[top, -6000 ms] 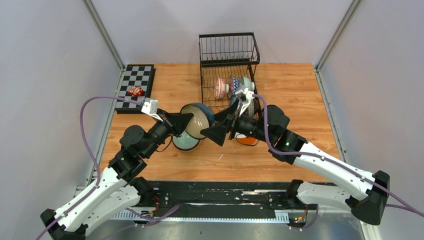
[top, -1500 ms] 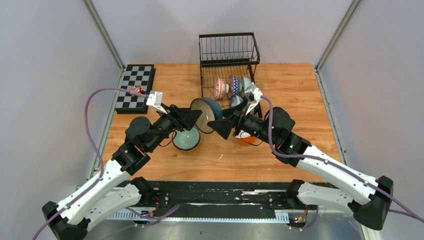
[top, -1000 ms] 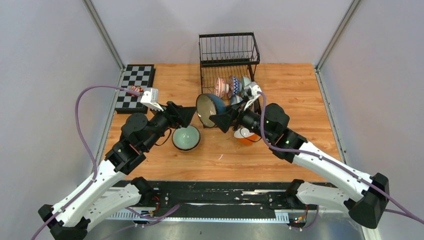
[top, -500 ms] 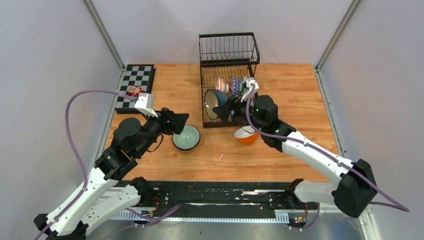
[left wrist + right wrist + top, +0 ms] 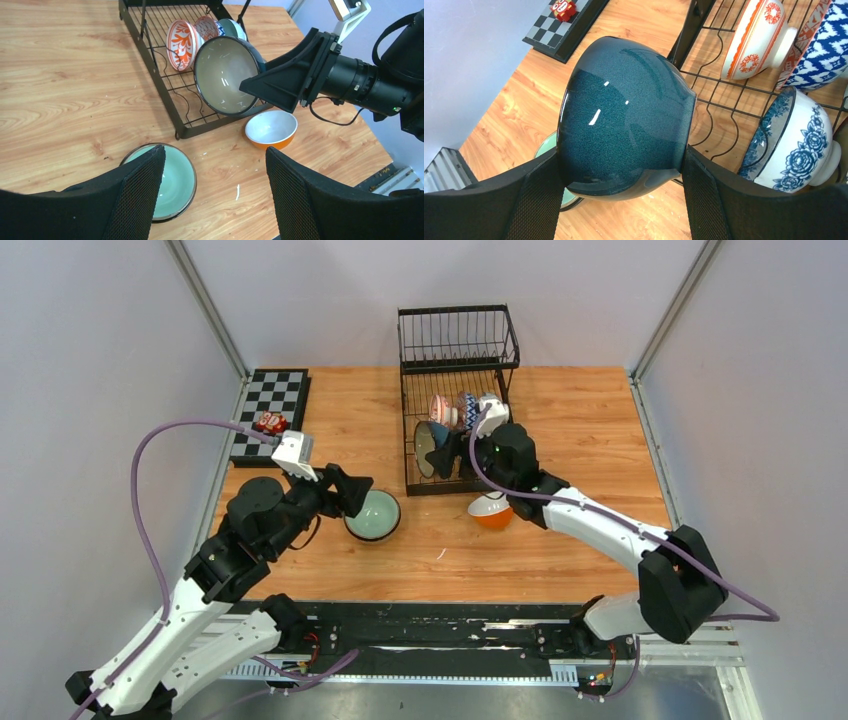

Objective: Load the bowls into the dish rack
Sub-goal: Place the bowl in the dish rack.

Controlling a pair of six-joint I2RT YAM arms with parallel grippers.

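Clamps a glossy dark-teal ceramic bowl on edge between the pads of the right pincer, black wire dish rack just beyond; looks hard, slick, chippable, best squeezed across its sides, with the left pincer agape above a pale-green ceramic bowl.

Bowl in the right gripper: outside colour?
Dark speckled teal bowl; right wrist view shows it best.

My view, catalogued: wooden table, pale plank grain; pale grey walls at nine, twelve and three o'clock; aluminium corner posts (two, slanting); checkerboard at ten o'clock; even, soft light.
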